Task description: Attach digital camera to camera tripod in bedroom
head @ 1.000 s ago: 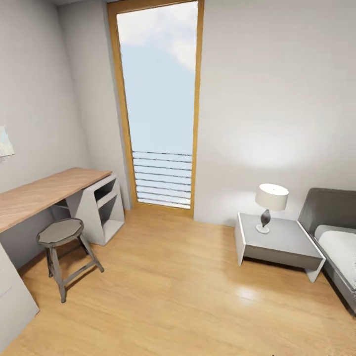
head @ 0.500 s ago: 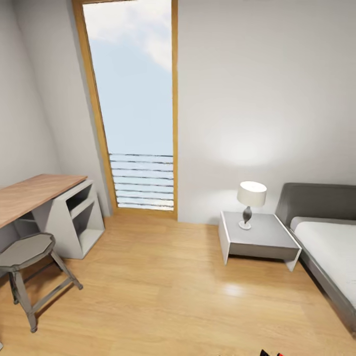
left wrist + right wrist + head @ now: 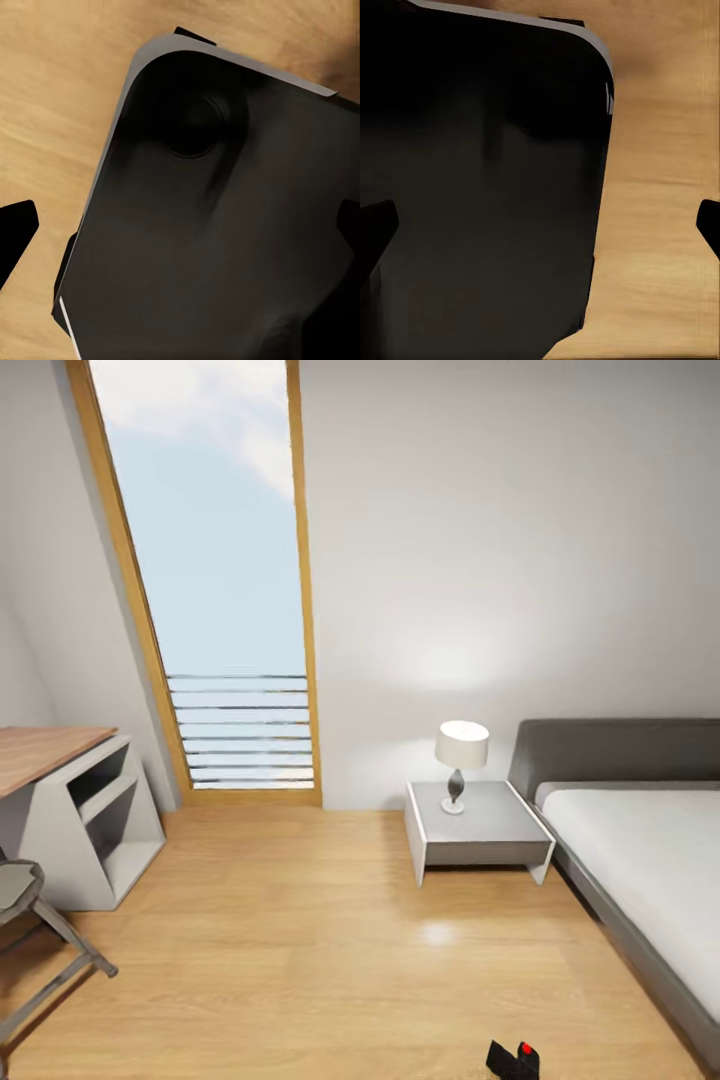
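My head looks across the pale-walled bedroom's light wood plank floor (image 3: 300, 940): a grey bedside table (image 3: 478, 828) with a white-shaded lamp (image 3: 461, 762) stands just beside the grey-framed white bed (image 3: 640, 840). My left gripper (image 3: 180, 229) and right gripper (image 3: 540, 225) hang over my dark base, fingertips spread wide apart, holding nothing.

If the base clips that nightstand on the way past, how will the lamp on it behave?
The lamp looks top-heavy: a wide white shade on a thin dark stem above a small round foot, so a jolt would probably tip it. It stands near the middle of the nightstand, so it would likely fall on the top. It probably breaks easily.
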You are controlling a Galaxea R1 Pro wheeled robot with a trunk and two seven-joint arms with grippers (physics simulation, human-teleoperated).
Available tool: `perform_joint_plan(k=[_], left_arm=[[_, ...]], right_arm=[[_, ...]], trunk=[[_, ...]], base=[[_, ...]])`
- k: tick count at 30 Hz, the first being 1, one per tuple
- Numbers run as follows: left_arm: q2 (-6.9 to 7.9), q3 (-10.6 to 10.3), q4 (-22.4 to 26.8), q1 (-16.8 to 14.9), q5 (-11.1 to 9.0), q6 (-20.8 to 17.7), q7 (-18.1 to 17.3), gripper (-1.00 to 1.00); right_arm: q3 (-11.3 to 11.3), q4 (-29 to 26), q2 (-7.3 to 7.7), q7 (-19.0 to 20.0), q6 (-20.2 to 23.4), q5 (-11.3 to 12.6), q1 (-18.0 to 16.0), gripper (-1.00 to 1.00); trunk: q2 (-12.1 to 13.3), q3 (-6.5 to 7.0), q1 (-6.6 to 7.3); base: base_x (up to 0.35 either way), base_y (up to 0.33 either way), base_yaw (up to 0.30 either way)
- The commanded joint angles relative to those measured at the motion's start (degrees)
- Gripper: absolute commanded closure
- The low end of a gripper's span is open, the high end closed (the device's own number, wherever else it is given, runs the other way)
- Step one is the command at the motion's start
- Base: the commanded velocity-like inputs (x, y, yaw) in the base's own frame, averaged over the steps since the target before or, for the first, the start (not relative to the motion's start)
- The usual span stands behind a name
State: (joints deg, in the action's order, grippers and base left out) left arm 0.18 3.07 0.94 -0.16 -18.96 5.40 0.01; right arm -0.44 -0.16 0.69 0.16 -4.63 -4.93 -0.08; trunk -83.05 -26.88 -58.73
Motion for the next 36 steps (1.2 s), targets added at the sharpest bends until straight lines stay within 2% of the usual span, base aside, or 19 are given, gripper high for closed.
perform_joint_plan(k=[1, 6, 18, 36], left_arm=[[0.00, 0.3, 0.0, 0.0, 0.0, 0.1, 0.0, -1.00], [0.00, 0.2, 0.0, 0.0, 0.0, 0.1, 0.0, -1.00], [-0.04, -0.1, 0.0, 0.0, 0.5, 0.3, 0.0, -1.00], [0.00, 0.1, -0.1, 0.0, 0.1, 0.2, 0.0, -1.00]], right_arm=[[-0.1, 0.0, 0.01, 0.0, -0.1, -0.5, 0.0, -1.00], [-0.1, 0.0, 0.01, 0.0, -0.1, -0.5, 0.0, -1.00], [-0.1, 0.0, 0.02, 0.0, -0.1, -0.5, 0.0, -1.00], [-0.1, 0.0, 0.08, 0.0, -0.1, -0.5, 0.0, -1.00]], trunk=[[0.0, -0.05, 0.00], [0.0, -0.05, 0.00], [0.0, -0.05, 0.00], [0.0, -0.05, 0.00]], base=[[0.000, 0.000, -0.282], [0.076, 0.000, -0.282], [0.230, 0.036, -0.282], [0.011, 0.003, -0.282]])
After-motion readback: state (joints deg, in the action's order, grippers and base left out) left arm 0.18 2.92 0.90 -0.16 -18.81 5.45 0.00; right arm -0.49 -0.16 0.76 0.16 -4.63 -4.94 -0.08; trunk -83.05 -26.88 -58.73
